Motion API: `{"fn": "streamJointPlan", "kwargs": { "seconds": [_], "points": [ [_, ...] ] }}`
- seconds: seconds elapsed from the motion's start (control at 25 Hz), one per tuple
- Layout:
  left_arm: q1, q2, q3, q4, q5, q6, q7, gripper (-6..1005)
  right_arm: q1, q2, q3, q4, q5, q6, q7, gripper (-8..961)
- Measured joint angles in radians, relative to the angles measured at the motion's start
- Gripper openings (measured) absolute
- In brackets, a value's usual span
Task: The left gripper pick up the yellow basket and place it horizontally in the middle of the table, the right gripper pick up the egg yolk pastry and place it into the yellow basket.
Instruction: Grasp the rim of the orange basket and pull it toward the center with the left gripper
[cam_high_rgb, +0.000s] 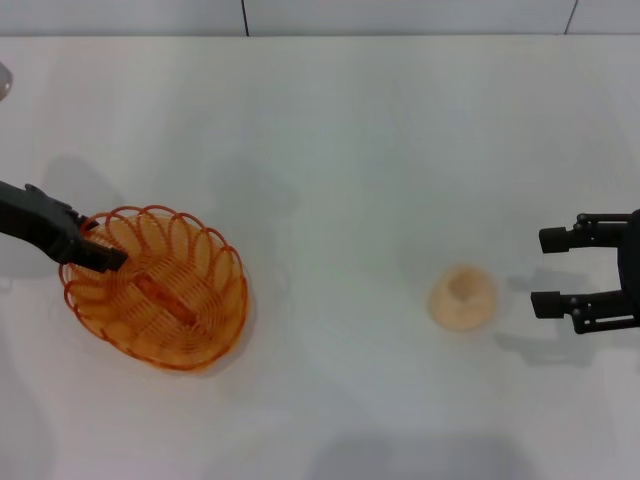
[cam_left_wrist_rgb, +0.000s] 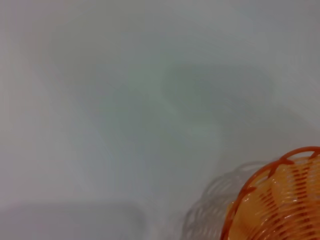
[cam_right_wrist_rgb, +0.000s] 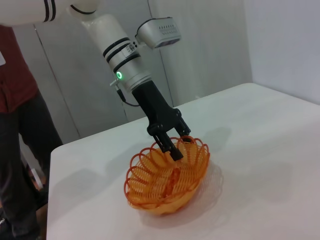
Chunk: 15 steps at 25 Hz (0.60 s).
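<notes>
The yellow basket (cam_high_rgb: 160, 300) sits at the left of the white table (cam_high_rgb: 330, 150), tilted in the right wrist view (cam_right_wrist_rgb: 165, 180). My left gripper (cam_high_rgb: 108, 258) reaches in from the left, and its fingers are open at the basket's far-left rim (cam_right_wrist_rgb: 175, 149). A part of the rim shows in the left wrist view (cam_left_wrist_rgb: 280, 200). The egg yolk pastry (cam_high_rgb: 463, 297) lies on the table right of centre. My right gripper (cam_high_rgb: 542, 271) is open and empty, a short way to the right of the pastry and apart from it.
The table's far edge meets a wall at the top of the head view. In the right wrist view a person in a dark red shirt (cam_right_wrist_rgb: 15, 100) stands beside the table's corner (cam_right_wrist_rgb: 55, 150), behind the left arm.
</notes>
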Motion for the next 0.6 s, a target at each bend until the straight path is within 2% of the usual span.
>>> {"fn": "streamJointPlan", "kwargs": {
  "seconds": [0.4, 0.6],
  "points": [
    [-0.004, -0.009, 0.001, -0.004, 0.007, -0.021, -0.003, 445, 0.001, 0.000, 0.000, 0.000, 0.001, 0.000, 0.000, 774],
    [-0.004, -0.011, 0.002, -0.005, 0.009, -0.024, -0.001, 442, 0.003, 0.000, 0.000, 0.000, 0.002, 0.000, 0.000, 773]
  ]
}}
